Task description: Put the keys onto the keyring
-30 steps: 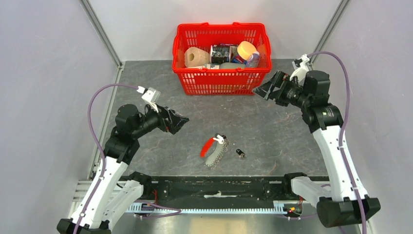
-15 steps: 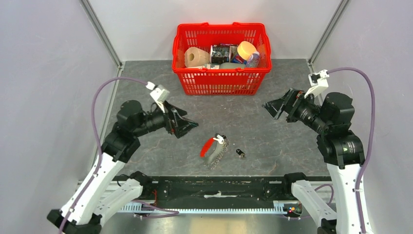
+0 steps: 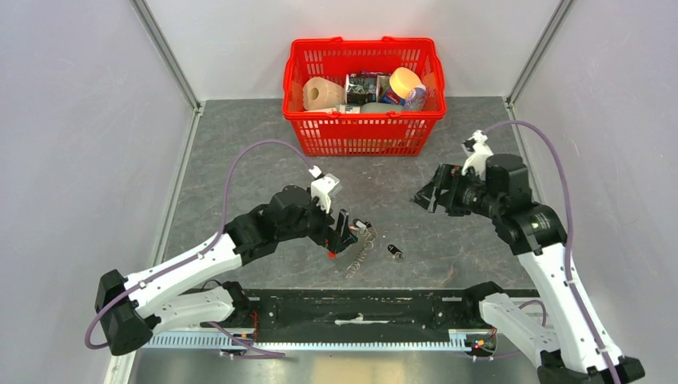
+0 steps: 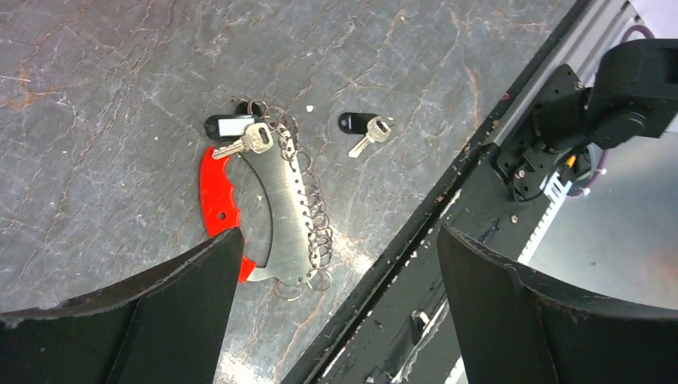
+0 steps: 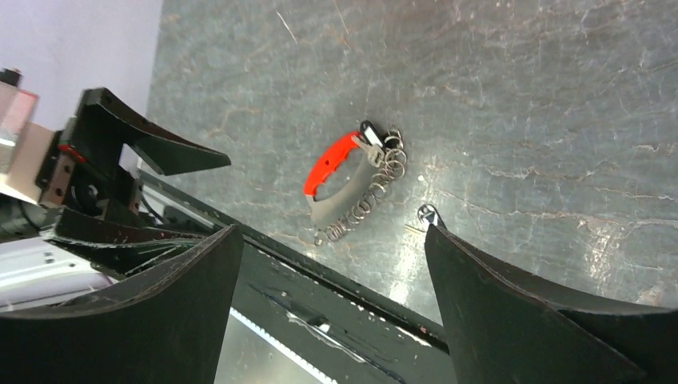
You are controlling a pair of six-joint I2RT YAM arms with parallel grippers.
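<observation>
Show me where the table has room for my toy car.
Bare table lies between the red basket and the keyring, and by the left wall. Crowded: the left pincer hangs over the keyring, the small key just beside it.

Robot lab test cell. Plain pale panels (image 3: 72,136) on three sides, joined by aluminium posts (image 3: 165,54). Grey stone-look surface (image 3: 240,128). Two white arms (image 3: 185,268) bolted to a black rail (image 3: 360,308) at the near edge, trailing purple cables (image 3: 272,142). Red basket (image 3: 364,136) of packaged goods at the back.
</observation>
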